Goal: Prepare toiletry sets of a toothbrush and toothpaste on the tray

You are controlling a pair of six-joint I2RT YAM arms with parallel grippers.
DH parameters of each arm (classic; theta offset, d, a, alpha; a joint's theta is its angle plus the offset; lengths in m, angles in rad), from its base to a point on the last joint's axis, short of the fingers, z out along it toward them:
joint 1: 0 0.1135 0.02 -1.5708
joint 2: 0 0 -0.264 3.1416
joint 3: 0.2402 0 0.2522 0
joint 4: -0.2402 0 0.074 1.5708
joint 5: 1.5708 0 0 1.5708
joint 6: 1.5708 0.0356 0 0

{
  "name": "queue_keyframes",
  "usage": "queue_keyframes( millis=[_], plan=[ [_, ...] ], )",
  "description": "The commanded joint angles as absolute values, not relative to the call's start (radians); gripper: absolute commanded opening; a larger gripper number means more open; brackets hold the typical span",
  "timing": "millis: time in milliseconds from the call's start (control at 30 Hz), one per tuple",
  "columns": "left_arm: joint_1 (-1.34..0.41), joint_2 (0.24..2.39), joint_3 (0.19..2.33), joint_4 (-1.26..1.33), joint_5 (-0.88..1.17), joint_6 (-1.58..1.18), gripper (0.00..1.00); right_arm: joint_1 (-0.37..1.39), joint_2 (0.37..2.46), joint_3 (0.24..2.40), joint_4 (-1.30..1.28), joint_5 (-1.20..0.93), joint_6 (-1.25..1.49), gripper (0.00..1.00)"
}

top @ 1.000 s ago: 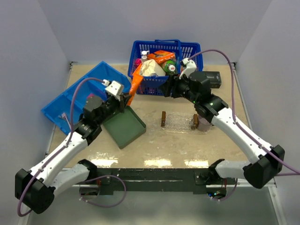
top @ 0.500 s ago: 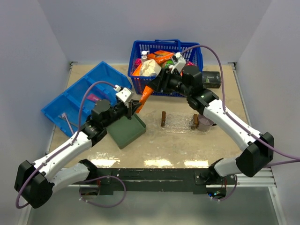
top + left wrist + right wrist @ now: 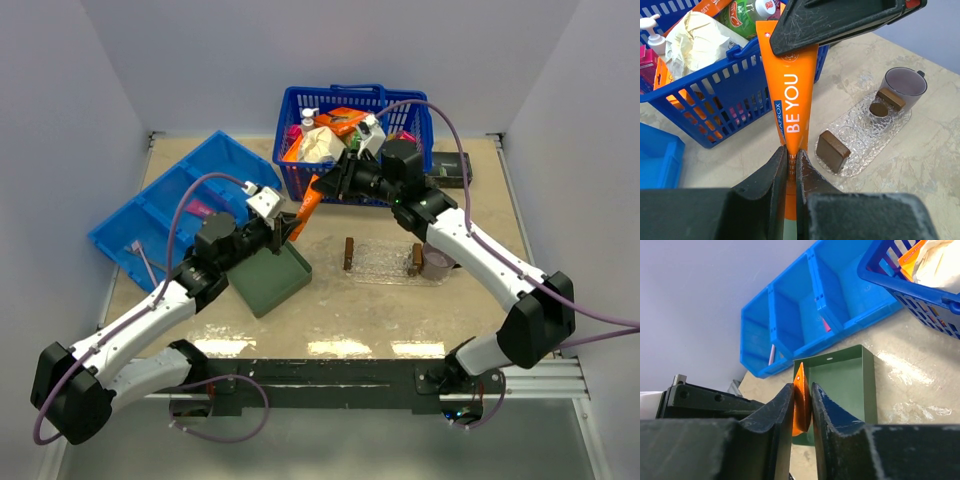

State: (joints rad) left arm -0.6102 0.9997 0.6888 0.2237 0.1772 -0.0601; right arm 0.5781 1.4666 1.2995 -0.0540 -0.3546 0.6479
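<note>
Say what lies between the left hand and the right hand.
The orange toothpaste tube, one end in the left hand, the other in the right hand; top view.

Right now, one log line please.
orange tapered toothpaste tube: gripped by left gripper and right gripper | clear plastic tray: two brown blocks

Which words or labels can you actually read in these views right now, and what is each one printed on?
"BE YOU": white letters along the orange toothpaste tube.
"RAPROX": blue strip on the same tube; the start of the word is not visible.
"GET": orange packet in the blue basket.
Print on the other basket packaging is too blurred to read.
</note>
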Motion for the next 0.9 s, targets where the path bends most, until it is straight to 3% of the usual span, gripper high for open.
queue_keyframes(
  millis=[0,67,100,133,167,267,367,600,867],
  plan=[
    [-0.617,0.989,0.692,0.319,0.170,-0.060,0.00,0.584,1.457,1.304,-0.006,-0.385,0.652,0.17],
    [-0.617,0.985,0.692,0.319,0.170,-0.061,0.04,0.584,1.460,1.301,-0.005,-0.391,0.652,0.09],
    [-0.617,0.983,0.693,0.318,0.169,-0.066,0.12,0.584,1.459,1.299,-0.005,-0.390,0.647,0.00],
    [-0.618,0.982,0.693,0.321,0.169,-0.071,0.23,0.584,1.457,1.296,-0.003,-0.390,0.643,0.00],
    [-0.617,0.979,0.695,0.324,0.169,-0.074,0.44,0.584,1.453,1.293,-0.005,-0.390,0.640,0.00],
    [-0.615,0.967,0.704,0.324,0.186,-0.092,0.75,0.583,1.430,1.290,-0.008,-0.353,0.598,0.00],
    [-0.609,0.963,0.729,0.313,0.253,-0.091,0.88,0.581,1.402,1.296,-0.046,-0.322,0.531,0.00],
    [-0.485,1.046,0.851,0.282,0.668,-0.178,0.91,0.571,1.356,1.319,-0.130,-0.435,0.338,0.00],
    [-0.446,1.176,0.893,0.333,0.958,-0.254,0.90,0.571,1.318,1.299,-0.106,-0.679,0.296,0.00]
  ],
)
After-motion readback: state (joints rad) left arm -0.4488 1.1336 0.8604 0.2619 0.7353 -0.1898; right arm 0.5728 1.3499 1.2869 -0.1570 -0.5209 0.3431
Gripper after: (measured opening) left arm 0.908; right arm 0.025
